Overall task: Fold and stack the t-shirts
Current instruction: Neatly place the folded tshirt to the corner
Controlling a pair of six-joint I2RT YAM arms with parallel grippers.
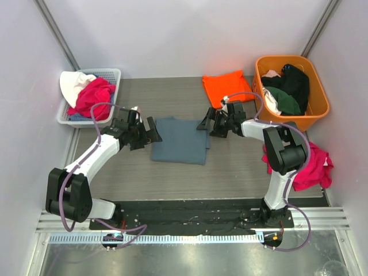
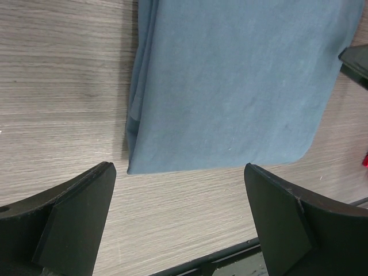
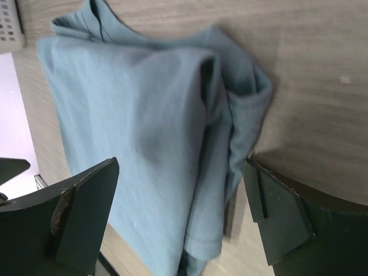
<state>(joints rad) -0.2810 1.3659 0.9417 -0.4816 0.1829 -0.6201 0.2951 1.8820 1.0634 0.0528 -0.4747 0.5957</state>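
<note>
Grey wood-grain tabletop (image 1: pixel 241 167) fills the white-walled cell. At far left we see a white basket (image 1: pixel 112 75) of pink and white clothes (image 1: pixel 91 96). Our left gripper (image 1: pixel 152 131) sits just beside the left edge of the folded blue-grey shirt (image 1: pixel 181 141), fingers spread wide, holding nothing. That shirt lies flat mid-table. Our right gripper (image 1: pixel 203 123) hangs over its bunched upper right corner, jaws likewise wide apart and empty. Behind it we find the folded orange shirt (image 1: pixel 227 87) at the table's back, then the orange tub (image 1: pixel 319 108) of dark clothes (image 1: pixel 294 86), and a pink garment (image 1: pixel 313 167) at the table's right edge.
</note>
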